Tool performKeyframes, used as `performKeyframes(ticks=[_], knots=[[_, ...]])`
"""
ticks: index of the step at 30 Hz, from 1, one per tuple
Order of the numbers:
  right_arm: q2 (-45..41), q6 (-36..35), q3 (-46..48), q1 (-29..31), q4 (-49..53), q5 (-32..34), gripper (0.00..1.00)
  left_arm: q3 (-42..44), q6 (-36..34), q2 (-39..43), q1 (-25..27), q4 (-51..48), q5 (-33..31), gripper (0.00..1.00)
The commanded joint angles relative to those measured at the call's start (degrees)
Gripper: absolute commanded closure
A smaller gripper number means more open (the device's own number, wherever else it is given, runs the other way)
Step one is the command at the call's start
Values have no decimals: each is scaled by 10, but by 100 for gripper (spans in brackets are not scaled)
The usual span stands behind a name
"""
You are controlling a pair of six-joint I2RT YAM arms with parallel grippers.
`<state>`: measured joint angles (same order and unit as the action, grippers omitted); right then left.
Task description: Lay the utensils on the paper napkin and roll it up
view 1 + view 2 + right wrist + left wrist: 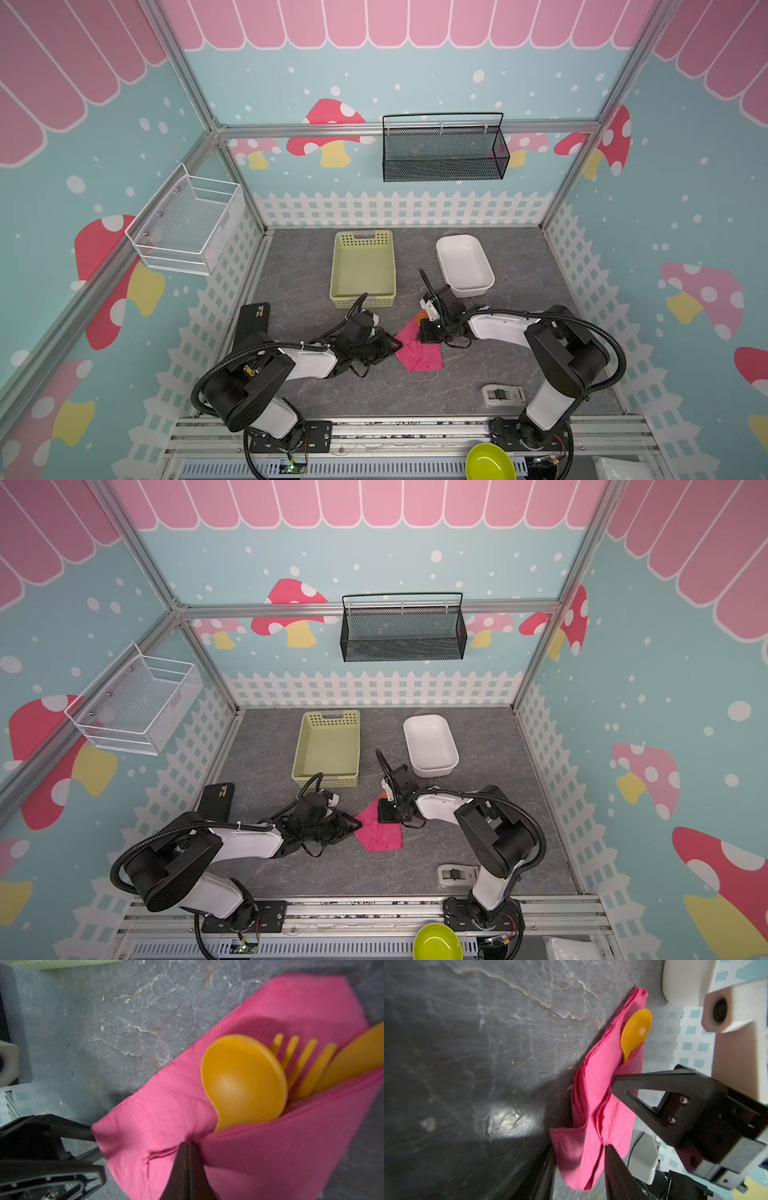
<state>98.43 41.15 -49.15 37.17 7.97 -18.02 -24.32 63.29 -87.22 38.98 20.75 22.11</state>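
While the spoon, fork and knife lie inside the half-folded paper napkin on the tabletop, the right gripper, jaws together, presses its fold. The left gripper stands with jaws apart at its edge. Rolling is unfinished.

Colour and pattern reference: work cell
Paper napkin: plain magenta-pink. Utensils: orange. Tabletop: grey, pale marble veining. Basket, 11 o'clock of napkin: pale green, perforated. Tub, 1 o'clock: white. Bowl, 5 o'clock: lime. Wall shelf, 12 o'clock: black mesh. Walls: teal, white dots, red mushrooms, pink scallops, white fence.
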Motion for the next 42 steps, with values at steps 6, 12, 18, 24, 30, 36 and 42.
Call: performKeyframes(ticks=[6,12,18,24,30,36,42], knots=[[14,-3,18,-1,58,18,100,41,79,-36,28,63,19,57],[13,-3,17,0,58,17,100,38,77,-46,22,74,11,57],[11,-3,16,0,61,16,100,-24,-34,-5,4,-114,-62,57],[11,-6,13,-1,65,18,100,-67,-94,12,-12,-193,-73,66],[13,-5,12,0,64,15,100,-80,-108,12,-14,-207,-72,77],[14,-8,11,-1,64,14,100,-98,-122,14,-13,-205,-51,87],[14,-7,11,0,64,12,100,-125,-127,20,-9,-215,-34,95]])
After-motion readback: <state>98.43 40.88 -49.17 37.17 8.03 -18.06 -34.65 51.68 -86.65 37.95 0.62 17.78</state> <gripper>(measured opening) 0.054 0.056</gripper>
